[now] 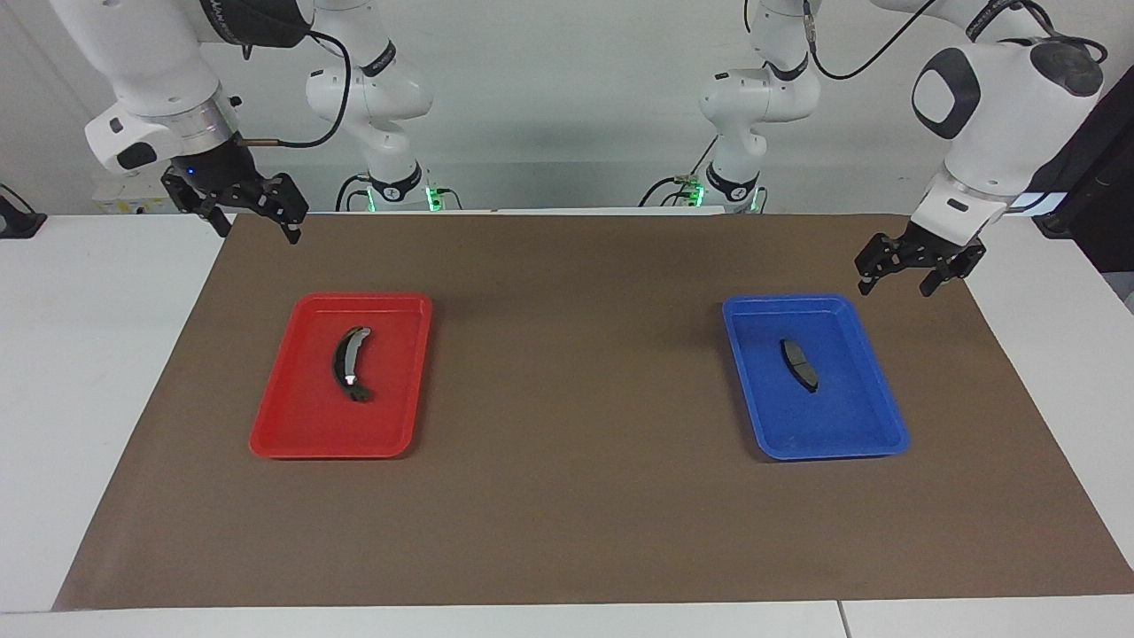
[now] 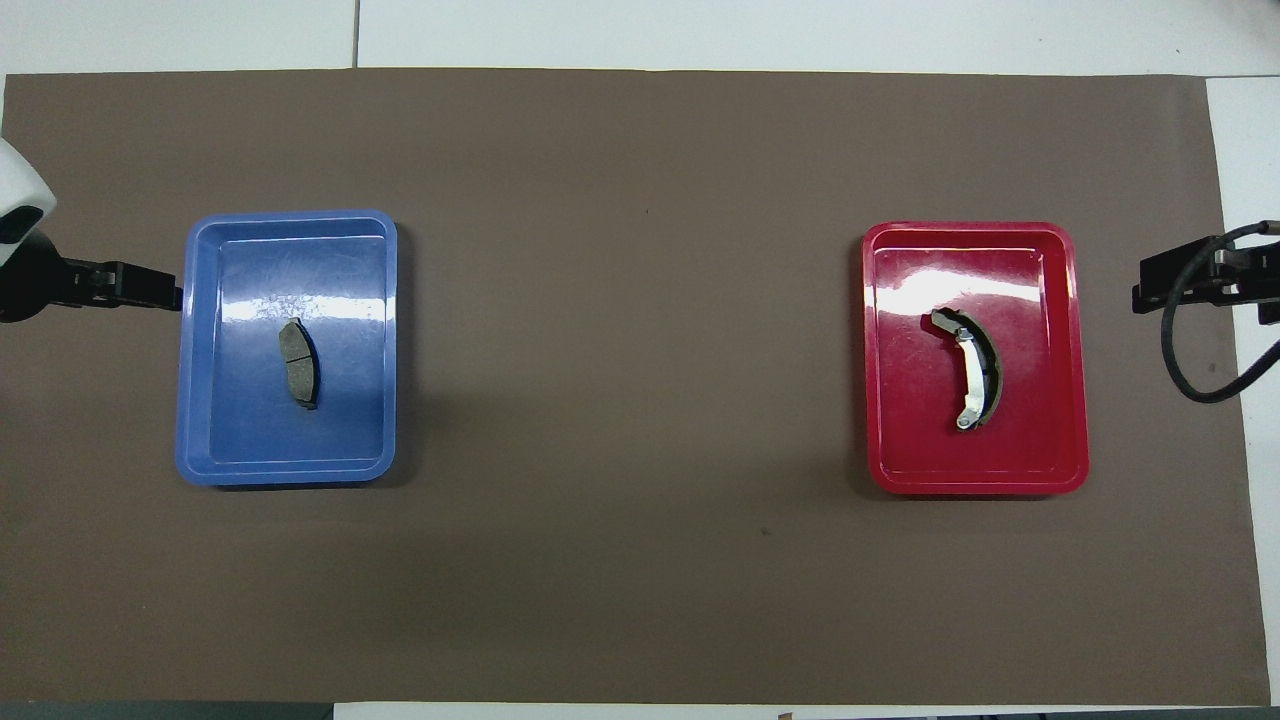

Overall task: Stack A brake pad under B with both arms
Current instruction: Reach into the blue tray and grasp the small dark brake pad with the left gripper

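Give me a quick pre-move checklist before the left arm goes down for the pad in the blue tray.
1. Small brake pad lies flat in the blue tray, nothing on it: ok.
2. Left hand open and empty, in the air just off the tray's outer long side: ok.
3. Left hand centred over the pad: not ok, it is off to one side.
4. Long brake shoe lies in the red tray, untouched: ok.
5. Right hand open and empty, waiting above the mat's edge, off the red tray: ok.
6. Brown mat between the trays free for stacking: ok.
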Action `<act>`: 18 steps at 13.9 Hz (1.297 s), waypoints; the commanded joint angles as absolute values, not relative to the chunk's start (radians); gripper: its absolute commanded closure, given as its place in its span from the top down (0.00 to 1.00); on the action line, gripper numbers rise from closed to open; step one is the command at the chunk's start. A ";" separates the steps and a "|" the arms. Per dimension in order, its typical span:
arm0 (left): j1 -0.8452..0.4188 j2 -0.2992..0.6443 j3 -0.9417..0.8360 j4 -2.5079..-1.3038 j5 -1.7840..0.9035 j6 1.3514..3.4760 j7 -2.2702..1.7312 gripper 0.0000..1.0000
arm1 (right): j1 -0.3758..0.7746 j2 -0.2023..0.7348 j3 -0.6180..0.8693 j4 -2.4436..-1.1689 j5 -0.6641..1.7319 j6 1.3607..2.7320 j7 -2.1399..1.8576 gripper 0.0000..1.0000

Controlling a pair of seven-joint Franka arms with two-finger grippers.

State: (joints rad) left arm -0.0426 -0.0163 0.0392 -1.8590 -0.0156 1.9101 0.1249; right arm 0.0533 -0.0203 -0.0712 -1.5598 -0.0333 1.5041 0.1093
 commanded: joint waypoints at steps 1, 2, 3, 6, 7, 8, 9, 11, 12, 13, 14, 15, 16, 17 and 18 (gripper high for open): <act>-0.049 -0.025 0.037 -2.018 -0.011 2.084 0.130 0.99 | 0.043 -0.028 -0.067 -1.569 -0.029 1.497 0.106 1.00; -0.049 -0.002 0.037 -2.063 -0.011 2.151 0.127 0.99 | 0.043 -0.028 -0.067 -1.568 -0.029 1.497 0.106 1.00; -0.049 0.011 0.037 -2.097 -0.011 2.208 0.118 0.99 | 0.043 -0.028 -0.067 -1.568 -0.029 1.497 0.106 1.00; -0.066 0.066 0.035 -2.169 -0.011 2.314 0.000 0.99 | 0.043 -0.028 -0.067 -1.569 -0.028 1.497 0.106 1.00; -0.078 0.069 0.035 -2.195 -0.011 2.350 -0.029 0.99 | 0.043 -0.029 -0.067 -1.569 -0.028 1.497 0.106 1.00; -0.080 0.071 0.034 -2.227 -0.011 2.382 -0.052 0.99 | 0.043 -0.028 -0.067 -1.569 -0.028 1.497 0.106 1.00; -0.081 0.080 0.034 -2.250 -0.011 2.419 -0.067 0.98 | 0.043 -0.028 -0.067 -1.569 -0.028 1.496 0.106 1.00; -0.097 0.100 0.034 -2.270 -0.011 2.463 -0.067 0.96 | 0.043 -0.029 -0.067 -1.569 -0.028 1.497 0.107 1.00; -0.094 0.100 0.034 -2.276 -0.011 2.468 -0.066 0.91 | 0.043 -0.029 -0.067 -1.569 -0.028 1.496 0.107 1.00; -0.095 0.101 0.034 -2.287 -0.011 2.471 -0.067 0.85 | 0.043 -0.029 -0.067 -1.569 -0.028 1.496 0.107 1.00; -0.097 0.107 0.034 -2.292 -0.012 2.480 -0.071 0.80 | 0.043 -0.029 -0.067 -1.569 -0.028 1.497 0.106 1.00; -0.097 0.115 0.034 -2.295 -0.012 2.490 -0.075 0.77 | 0.043 -0.029 -0.067 -1.569 -0.028 1.497 0.107 1.00; -0.097 0.123 0.034 -2.296 -0.012 2.493 -0.086 0.72 | 0.043 -0.029 -0.067 -1.569 -0.028 1.496 0.107 1.00; -0.098 0.127 0.034 -2.296 -0.011 2.493 -0.098 0.67 | 0.043 -0.029 -0.067 -1.569 -0.028 1.497 0.106 1.00; -0.098 0.130 0.034 -2.295 -0.012 2.491 -0.103 0.56 | 0.043 -0.029 -0.067 -1.569 -0.028 1.497 0.106 1.00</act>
